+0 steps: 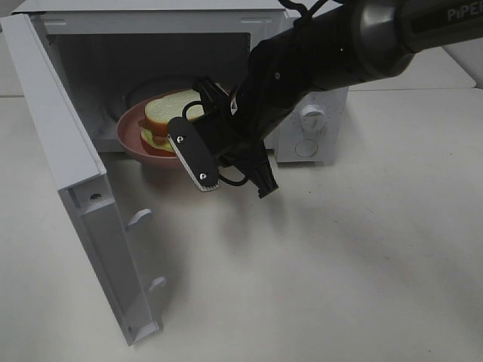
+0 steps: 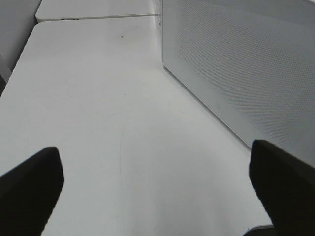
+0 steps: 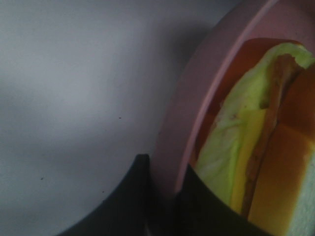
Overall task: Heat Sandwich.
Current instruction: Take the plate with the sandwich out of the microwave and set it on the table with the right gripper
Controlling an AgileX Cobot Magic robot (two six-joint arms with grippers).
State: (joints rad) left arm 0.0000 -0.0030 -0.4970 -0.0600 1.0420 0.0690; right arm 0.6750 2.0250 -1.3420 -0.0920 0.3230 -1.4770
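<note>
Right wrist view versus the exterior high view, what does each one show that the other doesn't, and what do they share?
Only the right wrist view shows up close the right gripper clamped on the pink plate's rim, one finger under it and one inside.

Only the exterior high view shows the open microwave, its door and the plate partly inside the cavity.

Both show the pink plate carrying the sandwich with its yellow-green filling.

Soft even light, blurry wrist close-ups
</note>
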